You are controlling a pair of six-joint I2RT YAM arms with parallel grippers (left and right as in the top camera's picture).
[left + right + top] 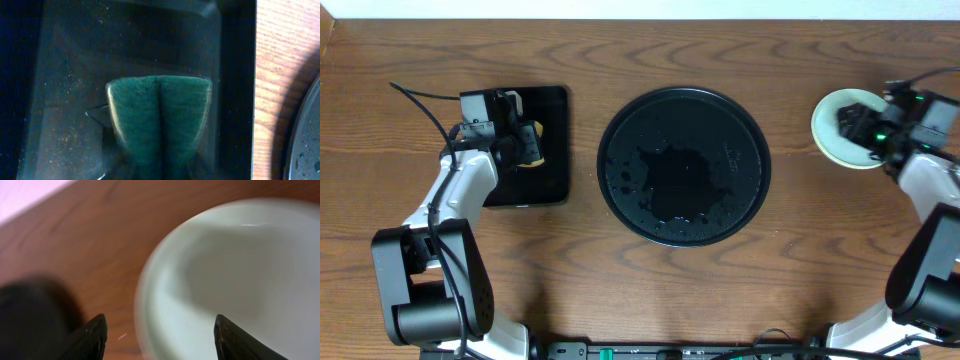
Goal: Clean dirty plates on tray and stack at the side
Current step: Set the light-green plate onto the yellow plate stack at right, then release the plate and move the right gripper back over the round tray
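The round black tray sits mid-table, wet, with no plate on it. A pale plate lies at the far right, off the tray; I cannot tell whether others lie under it. My right gripper hovers over it. In the right wrist view the mint plate fills the right side, and the right gripper is open, its fingertips astride the rim without touching. My left gripper is over the small rectangular tray. A folded green sponge narrows toward the left gripper's jaws, which are lost in the dark.
The small black rectangular tray lies at the left, with the sponge's yellow side above it. Bare wooden table surrounds both trays. The table's back edge runs close behind the plate.
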